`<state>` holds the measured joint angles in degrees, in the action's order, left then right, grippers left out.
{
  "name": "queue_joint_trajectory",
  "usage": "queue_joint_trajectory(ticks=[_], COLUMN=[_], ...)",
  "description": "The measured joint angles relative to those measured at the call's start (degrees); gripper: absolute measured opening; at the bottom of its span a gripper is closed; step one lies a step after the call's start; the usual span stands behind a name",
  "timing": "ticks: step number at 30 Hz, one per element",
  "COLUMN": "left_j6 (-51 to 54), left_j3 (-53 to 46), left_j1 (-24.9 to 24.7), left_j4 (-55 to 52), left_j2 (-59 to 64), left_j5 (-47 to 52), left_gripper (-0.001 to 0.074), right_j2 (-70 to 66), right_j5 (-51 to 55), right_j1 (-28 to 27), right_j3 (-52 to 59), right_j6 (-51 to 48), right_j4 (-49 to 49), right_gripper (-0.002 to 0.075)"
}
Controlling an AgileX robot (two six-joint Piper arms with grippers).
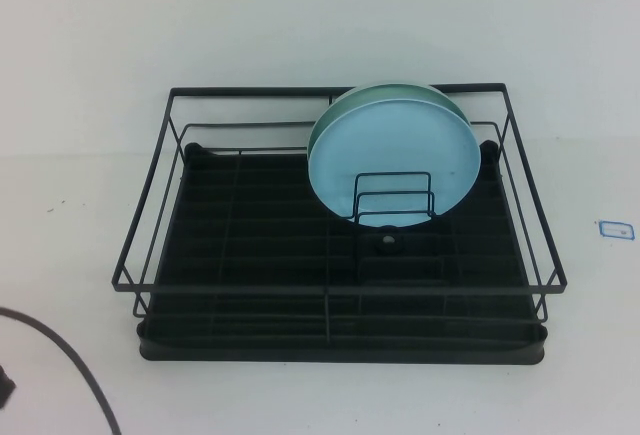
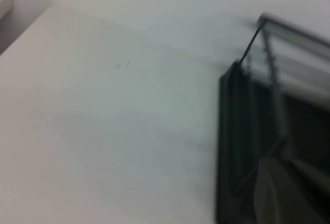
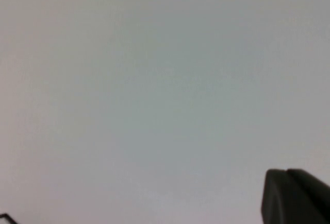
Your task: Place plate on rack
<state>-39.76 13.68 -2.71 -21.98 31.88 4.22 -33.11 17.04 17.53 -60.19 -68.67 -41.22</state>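
While no writing is legible, sky-blue plate [image 1: 392, 151] stands upright in rack [image 1: 340, 285], frame centre; left gripper [image 2: 289, 190] and right gripper [image 3: 295, 195] barely visible, fingers shut on both.

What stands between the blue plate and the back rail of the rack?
In the high view, a mint-green plate stands upright right behind the blue plate, before the rack back rail. Neither gripper shows there; each wrist view shows only a dark corner piece of its gripper.

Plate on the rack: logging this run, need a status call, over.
Plate upright in the rack's wire holder, green plate behind it. Left gripper beside the rack; right gripper over bare table. Nothing in the way.
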Motion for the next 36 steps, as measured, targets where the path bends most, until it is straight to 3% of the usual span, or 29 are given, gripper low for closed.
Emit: queue_joint_trajectory(ticks=[7,12,18,36], left_j6=[0.00,0.00,0.00,0.00], left_j3=[-1.21,-1.21,-1.21,-1.21], left_j1=[0.00,0.00,0.00,0.00], left_j4=[-3.20,-3.20,-3.20,-3.20], left_j2=[2.03,2.03,2.03,0.81], left_j5=[-1.05,-1.14,-1.14,-0.67], left_gripper=[0.0001,0.0001,0.0001,0.0001], right_j2=[6.32,6.43,6.43,6.43], right_j5=[-5.07,-9.39,-15.13,-14.46], right_j1=[0.00,0.00,0.00,0.00], right_j3=[20.86,28.93,32.16,36.64], right_j6=[3.74,4.27,4.27,4.58], right_j4=[-5.21,-11.74,-13.17,-13.31], right_gripper=[-0.0001,-0.0001,-0.0002,-0.0002])
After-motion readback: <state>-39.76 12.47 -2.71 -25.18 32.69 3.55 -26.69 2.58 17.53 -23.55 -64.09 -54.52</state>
